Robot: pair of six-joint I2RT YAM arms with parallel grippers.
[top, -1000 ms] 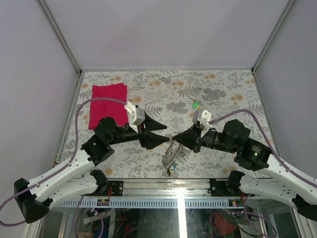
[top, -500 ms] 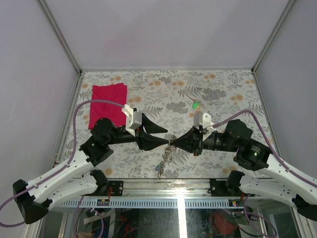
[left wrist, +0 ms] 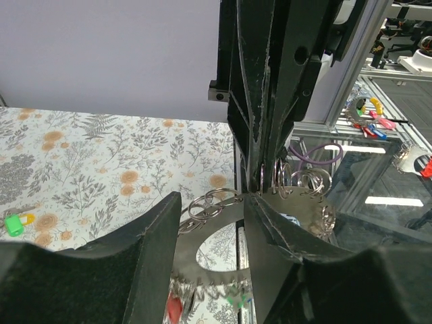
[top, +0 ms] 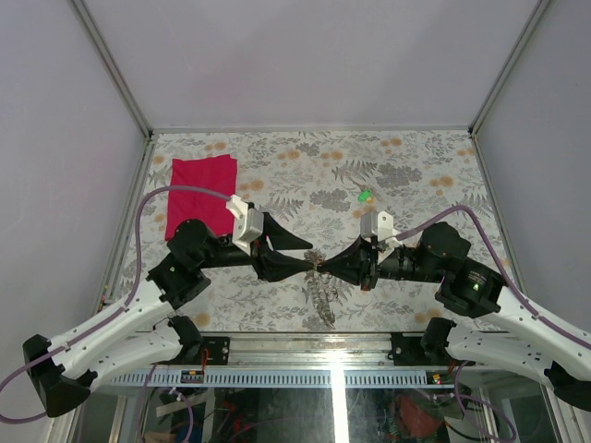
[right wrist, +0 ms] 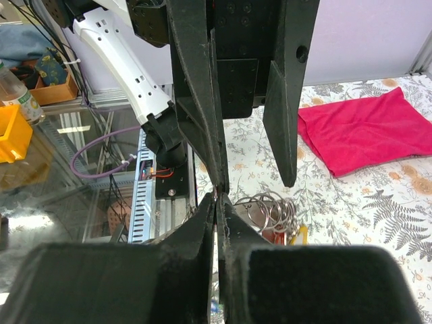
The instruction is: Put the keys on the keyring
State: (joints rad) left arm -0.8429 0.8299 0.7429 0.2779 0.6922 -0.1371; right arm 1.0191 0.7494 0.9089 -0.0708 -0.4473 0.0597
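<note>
The keyring (left wrist: 215, 213), a flat grey metal plate with a round open centre, hangs in the air between both arms. My right gripper (top: 321, 268) is shut on its top edge, seen edge-on between the closed fingers (right wrist: 202, 223). My left gripper (left wrist: 212, 199) is open, both fingers on the same side of the plate and not pinching it. Keys with red (left wrist: 175, 306) and green heads dangle from the lower rim, and a yellow one (right wrist: 301, 233) shows by the small split rings (right wrist: 270, 206). One loose green key (top: 366, 195) lies on the table.
A red cloth (top: 201, 189) lies at the back left of the flower-patterned table (top: 416, 166). The metal frame rail (top: 314, 346) runs along the near edge, just below the hanging keys. Grey walls close in the left, right and back sides.
The left gripper has narrowed a little and its lower fingertip now meets the right gripper's tip. The hanging bunch of keys has swung left and then right.
</note>
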